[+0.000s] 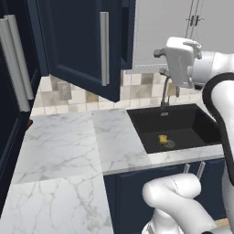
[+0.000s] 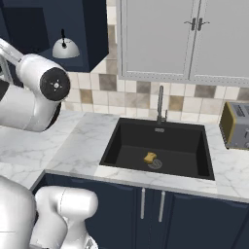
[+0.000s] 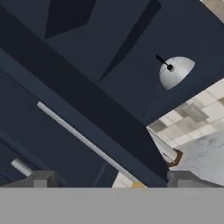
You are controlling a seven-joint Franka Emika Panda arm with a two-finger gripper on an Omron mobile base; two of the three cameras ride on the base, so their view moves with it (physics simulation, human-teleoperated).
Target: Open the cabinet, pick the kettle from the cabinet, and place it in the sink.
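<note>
The navy cabinet door [image 1: 77, 45] stands swung open, its slim silver bar handle [image 1: 104, 48] facing the room. Inside the cabinet [image 2: 29, 29] the small white-silver kettle [image 2: 65, 47] sits on the bottom shelf, black handle up. In the hand view the kettle [image 3: 175, 71] lies ahead at the upper right, well apart from my gripper [image 3: 113, 181]. The fingers are spread wide with nothing between them, so the gripper is open. The door handle [image 3: 83, 140] runs diagonally in front. The black sink [image 2: 202, 146] lies below right, and my white hand [image 1: 179, 61] hovers in front of the open cabinet.
A steel gooseneck faucet [image 2: 160, 104] rises behind the basin, and a yellow sponge [image 2: 150, 157] lies inside it. A toaster [image 2: 236, 125] stands on the counter at the right. Light grey double-door cabinets [image 2: 194, 39] hang above. A tall navy unit [image 1: 11, 91] borders the left.
</note>
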